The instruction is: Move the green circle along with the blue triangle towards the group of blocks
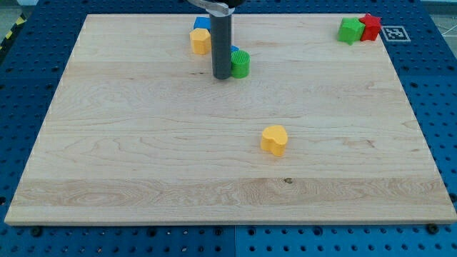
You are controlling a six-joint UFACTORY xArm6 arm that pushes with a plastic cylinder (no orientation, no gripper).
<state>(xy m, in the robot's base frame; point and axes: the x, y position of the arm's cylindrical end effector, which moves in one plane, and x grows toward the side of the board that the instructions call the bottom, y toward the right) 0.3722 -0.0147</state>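
Observation:
The green circle (240, 64) sits near the top middle of the wooden board (143, 157). A blue block (233, 51), probably the blue triangle, shows only as a sliver just above the circle, mostly hidden behind my rod. My tip (221, 77) rests on the board touching the green circle's left side. A yellow block (201, 41) and a blue block (202, 23) stand together just to the upper left of my rod.
A green block (350, 31) and a red block (370, 27) sit touching at the top right corner. A yellow heart-shaped block (274, 140) lies alone right of the centre. A printed marker tag (392, 32) lies off the board's top right.

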